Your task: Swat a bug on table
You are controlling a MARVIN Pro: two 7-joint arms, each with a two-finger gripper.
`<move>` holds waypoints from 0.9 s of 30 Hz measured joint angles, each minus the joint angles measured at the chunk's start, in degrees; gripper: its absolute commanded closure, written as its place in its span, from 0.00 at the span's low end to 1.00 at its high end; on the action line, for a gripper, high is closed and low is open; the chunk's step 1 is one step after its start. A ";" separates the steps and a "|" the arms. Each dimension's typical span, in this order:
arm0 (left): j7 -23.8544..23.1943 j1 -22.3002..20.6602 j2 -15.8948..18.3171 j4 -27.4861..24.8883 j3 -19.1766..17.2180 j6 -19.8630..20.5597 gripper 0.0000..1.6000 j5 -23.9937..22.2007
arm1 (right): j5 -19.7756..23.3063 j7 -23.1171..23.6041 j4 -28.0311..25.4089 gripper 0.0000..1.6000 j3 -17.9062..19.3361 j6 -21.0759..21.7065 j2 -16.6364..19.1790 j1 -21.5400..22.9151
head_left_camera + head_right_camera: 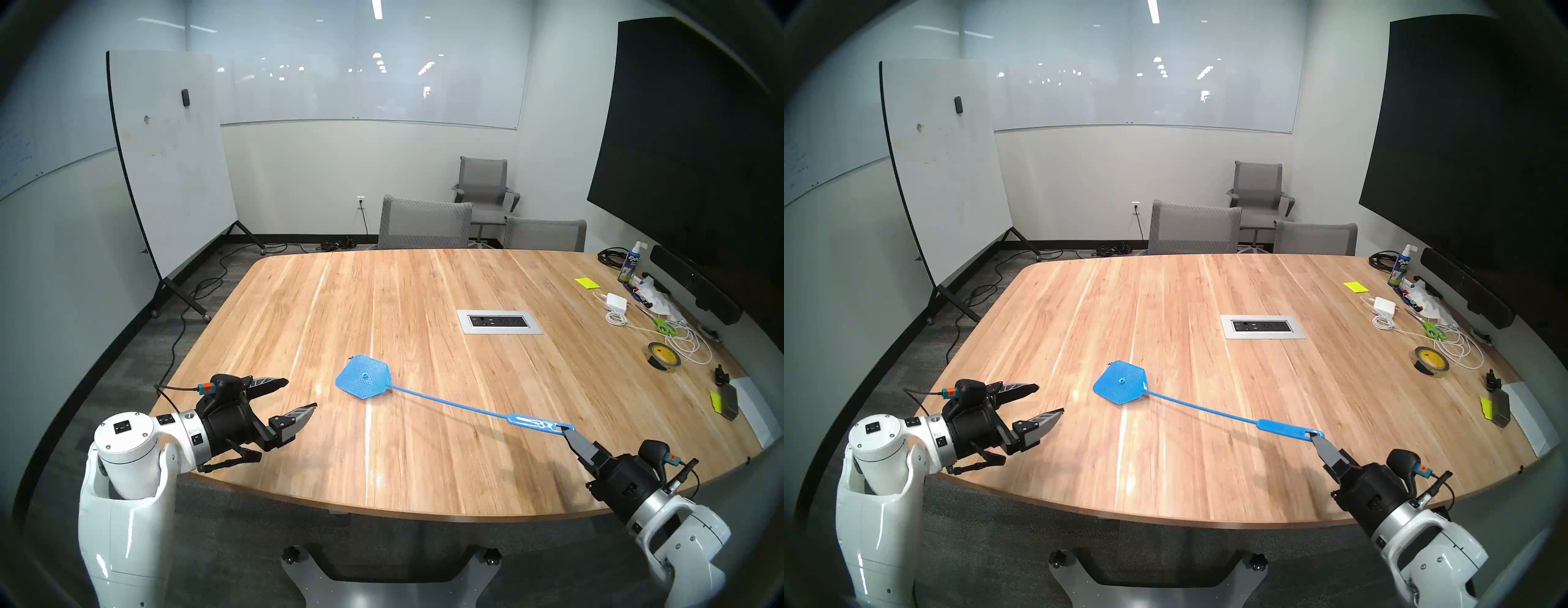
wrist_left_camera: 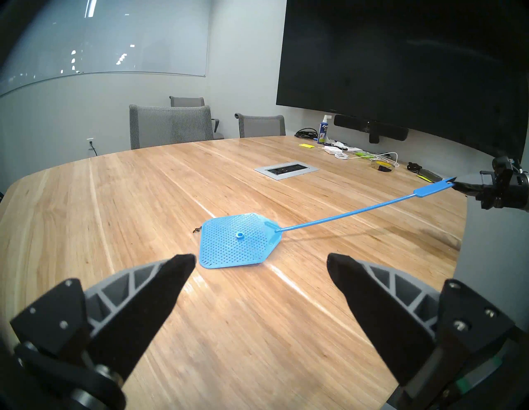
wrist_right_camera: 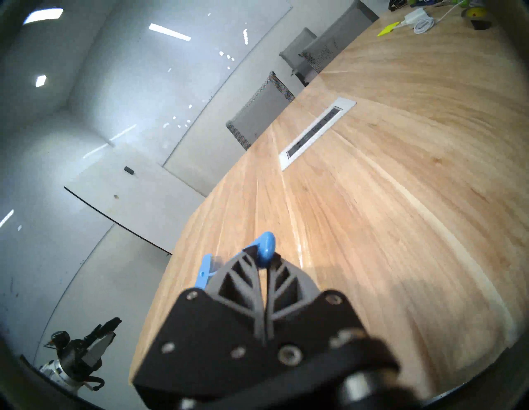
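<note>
Jaws of right gripper pinch swatter; bug far ahead.

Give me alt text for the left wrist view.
A blue fly swatter lies head-down on the wood table, a tiny dark bug at its far-left edge. The right claw grips its handle; the left claw is open.

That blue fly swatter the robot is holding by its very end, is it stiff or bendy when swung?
Probably bendy: the fly swatter has a long thin shaft behind a wide, hole-filled head, so it likely flexes and whips. It looks like light plastic. The right gripper pinches only the handle's tip, so the swatter may pivot or slip in that grip.
</note>
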 measured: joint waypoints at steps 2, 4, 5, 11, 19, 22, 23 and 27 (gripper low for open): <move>-0.02 0.00 -0.02 0.00 -0.01 0.00 0.00 0.02 | 1.69 0.60 -0.67 1.00 1.10 0.71 -0.27 -0.31; -0.04 0.00 -0.04 0.00 -0.02 0.00 0.00 0.04 | 3.66 1.24 -1.38 1.00 2.29 1.54 -0.56 -0.64; -0.05 0.00 -0.05 -0.01 -0.02 0.00 0.00 0.06 | 4.78 1.66 -1.71 1.00 3.02 2.05 -0.71 -0.81; -0.13 -0.01 -0.13 -0.03 -0.06 0.01 0.00 0.14 | 10.71 4.43 -3.44 1.00 7.49 4.28 -1.79 -1.94; -0.19 -0.01 -0.21 -0.04 -0.10 0.02 0.00 0.23 | 18.26 4.95 -3.81 1.00 12.70 6.25 -3.19 -1.69; -0.21 -0.01 -0.23 -0.05 -0.11 0.02 0.00 0.26 | 21.07 3.20 -3.31 1.00 13.87 6.62 -3.39 -0.67; -0.22 -0.02 -0.24 -0.05 -0.12 0.03 0.00 0.28 | 22.53 1.97 -2.83 1.00 14.40 6.65 -3.49 0.05; -0.26 -0.03 -0.28 -0.05 -0.13 0.03 0.00 0.32 | 25.91 -1.67 -1.22 1.00 15.67 5.85 -3.80 2.21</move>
